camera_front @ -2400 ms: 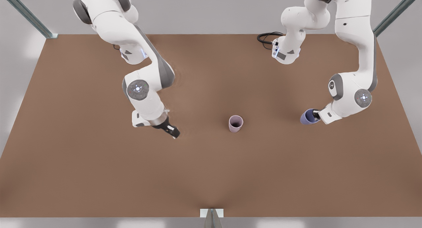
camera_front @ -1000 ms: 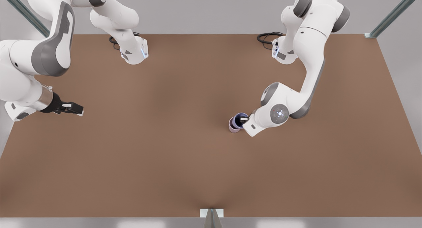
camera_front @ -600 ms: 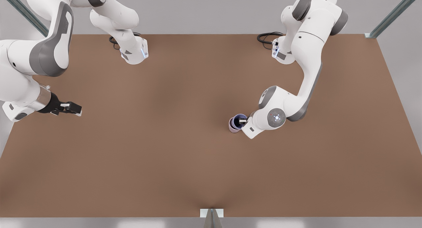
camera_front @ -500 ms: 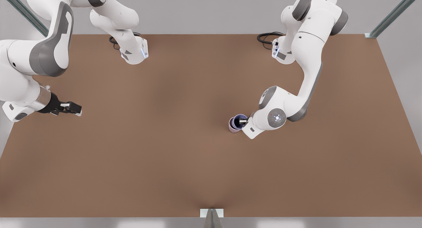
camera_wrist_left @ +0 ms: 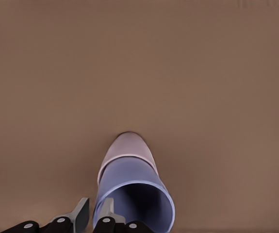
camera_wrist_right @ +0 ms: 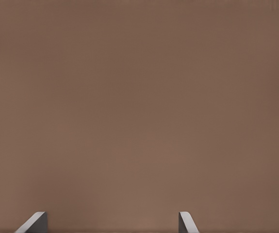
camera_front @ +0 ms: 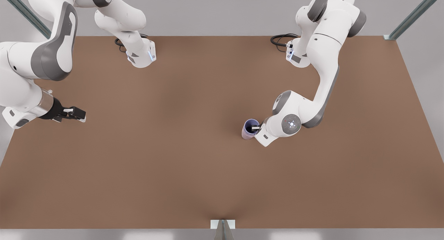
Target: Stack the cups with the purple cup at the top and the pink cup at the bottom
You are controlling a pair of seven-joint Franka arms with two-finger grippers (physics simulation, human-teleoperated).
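Bench (camera_front: 194, 184) of plain brown surface, seen from above in the front view; we read the scene from its near edge toward the far wall.

Nearest the middle, toward the front view's right, we find the purple cup (camera_front: 250, 126) tilted and partly lowered into the pink cup (camera_front: 247, 137), which stands upright on the bench, with only a thin band of the pink wall visible below the purple one. In the left wrist view the purple cup (camera_wrist_left: 135, 200) sits mouth toward the camera, and the pink cup (camera_wrist_left: 126, 148) shows beyond it as a pale rounded base resting on the bench (camera_wrist_left: 217, 87).

The left pincer (camera_front: 257, 128) stands at the purple cup's rim, on the side toward the front view's right. Its two fingers (camera_wrist_left: 81, 213) straddle the cup wall, one outside and one within the mouth. The left pincer (camera_wrist_left: 93, 213) is clenched on that wall, so we read it as grasping the purple cup.

Farther off, at the front view's left edge, the right pincer (camera_front: 78, 113) hangs above bare bench, well apart from the cups; this arm waits. In the right wrist view its fingertips (camera_wrist_right: 36, 219) are spread wide, so the right pincer (camera_wrist_right: 112, 221) is released and carries nothing.

At the far edge, both arm bases (camera_front: 140, 56) are bolted to the bench, each beside a black cable (camera_front: 281, 39).
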